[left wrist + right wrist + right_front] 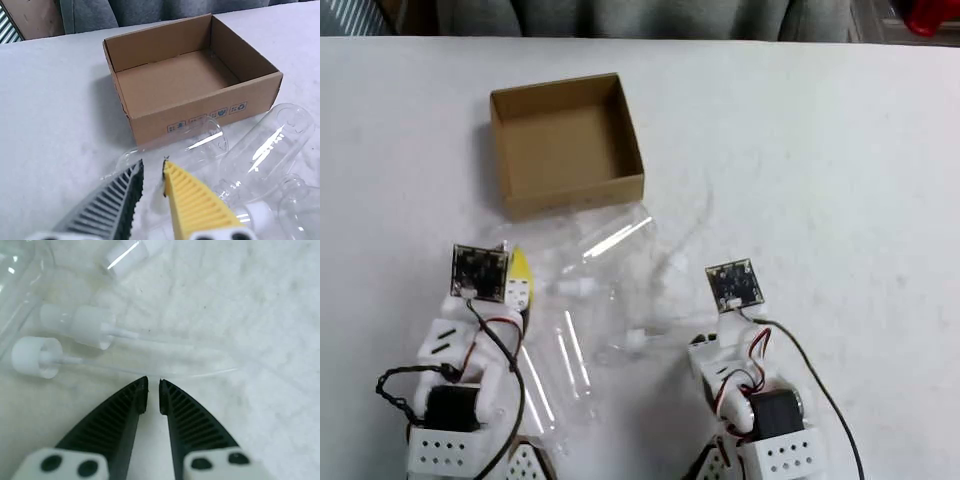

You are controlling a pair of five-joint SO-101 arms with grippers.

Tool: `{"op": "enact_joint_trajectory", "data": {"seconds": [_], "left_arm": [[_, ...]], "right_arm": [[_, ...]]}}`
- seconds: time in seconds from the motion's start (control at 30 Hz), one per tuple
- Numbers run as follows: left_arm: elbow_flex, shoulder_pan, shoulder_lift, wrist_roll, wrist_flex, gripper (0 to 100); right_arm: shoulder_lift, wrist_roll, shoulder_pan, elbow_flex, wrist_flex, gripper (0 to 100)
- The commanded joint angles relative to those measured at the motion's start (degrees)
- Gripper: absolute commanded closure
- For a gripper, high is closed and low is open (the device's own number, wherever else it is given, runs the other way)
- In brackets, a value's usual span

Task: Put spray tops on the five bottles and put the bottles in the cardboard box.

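Left gripper (153, 167) and right gripper (153, 385): both nearly closed, holding nothing.
Cardboard box (200, 112) ahead of left gripper is unfilled; bottles (265, 145) lie outside, loose spray tops (90, 325) just beyond right gripper.

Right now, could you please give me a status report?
Left pincer and right pincer near shut, empty. Bottles lying beside empty cardboard box. Spray tops loose before right pincer. Nothing in the way.
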Motion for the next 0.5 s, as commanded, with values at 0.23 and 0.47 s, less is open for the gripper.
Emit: {"op": "enact_joint_trajectory", "data": {"seconds": [0.23, 0.47], "left_arm": [[-0.4, -0.1, -1.2, 0.3, 3.8, 92], [-2.2, -0.5, -1.2, 0.4, 7.8, 92]], "right_arm": [[-0.7, 0.6, 0.0, 0.7, 0.4, 98.1], [-0.7, 0.7, 3.3, 0.7, 0.4, 97.8]]}}
